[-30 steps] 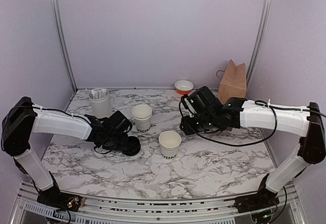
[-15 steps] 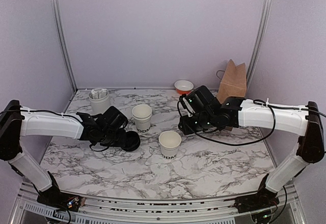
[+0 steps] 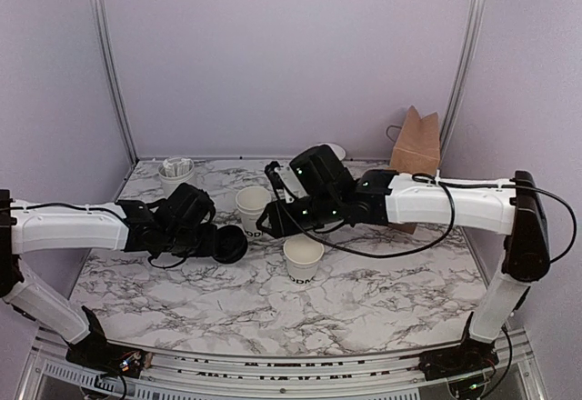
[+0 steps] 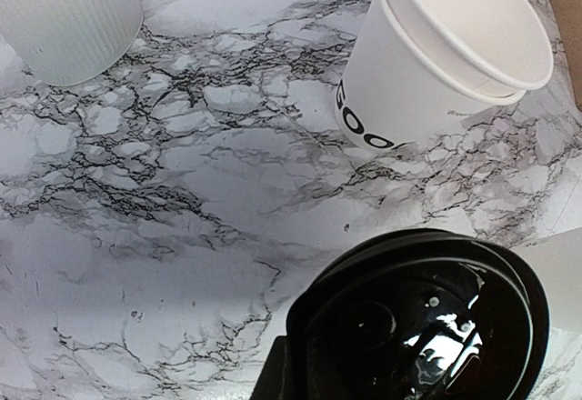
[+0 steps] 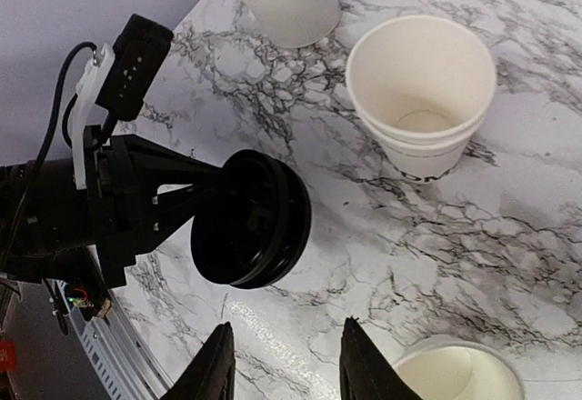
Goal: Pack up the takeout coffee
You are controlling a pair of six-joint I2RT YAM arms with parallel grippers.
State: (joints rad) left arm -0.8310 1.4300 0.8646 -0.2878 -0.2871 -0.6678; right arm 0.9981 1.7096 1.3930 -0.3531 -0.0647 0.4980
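Left claw [image 3: 216,242]: shut on the rim of the black lid [image 3: 232,246]. The lid is tilted, not lying flat, and looks clear of the worktop [image 3: 382,291].
Right claw [image 5: 289,364]: jaws apart, nothing between them. In its wrist view both fingers [image 5: 223,368] hang over bare marble, with the lid [image 5: 250,218] just ahead.
Coffee cup [image 3: 303,256]: upright, open and uncovered, near the middle of the worktop. It stands to the right of the lid and apart from it, and no claw touches it. The right wrist view catches only its rim [image 5: 455,373] at the bottom edge.
Stack of cups [image 3: 253,209]: upright behind the lid and the coffee cup, dark lettering low on its side.
Packet holder [image 3: 175,175]: back left.
Paper bag [image 3: 416,145]: upright at back right, by the wall.
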